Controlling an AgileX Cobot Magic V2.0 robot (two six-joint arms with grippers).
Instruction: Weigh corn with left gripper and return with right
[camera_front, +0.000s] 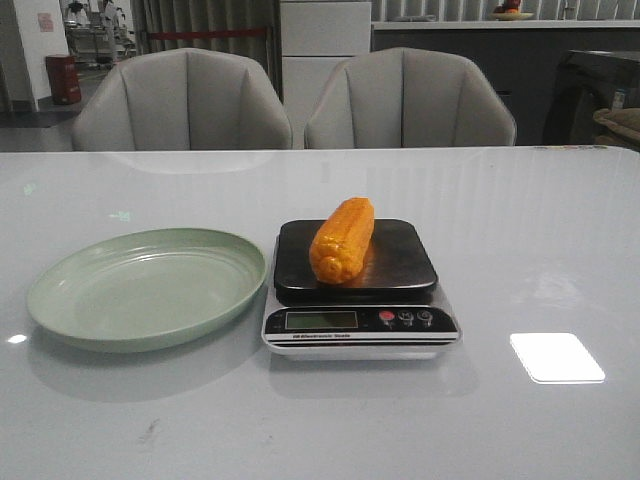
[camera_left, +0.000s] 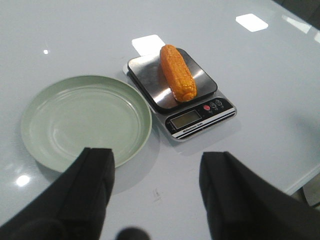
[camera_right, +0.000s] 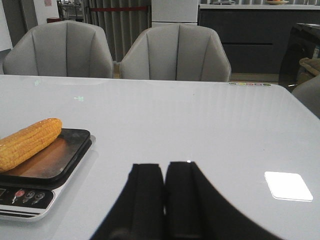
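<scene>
The corn (camera_front: 342, 240), a ridged orange-yellow cob, lies lengthwise on the glossy black platform of the kitchen scale (camera_front: 360, 330). Just left of the scale sits a smooth, round pale-green plate (camera_front: 60, 290). The left gripper (camera_left: 156, 192) hangs back from the scale, matte black fingers spread wide, holding nothing. The right gripper (camera_right: 164, 197) has its fingers pressed together, right of the scale.

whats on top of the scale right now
One corn cob lies on the scale's black platform, running front to back, with nothing else on it. The patch of platform under the cob is covered. The display is too small to read.
</scene>
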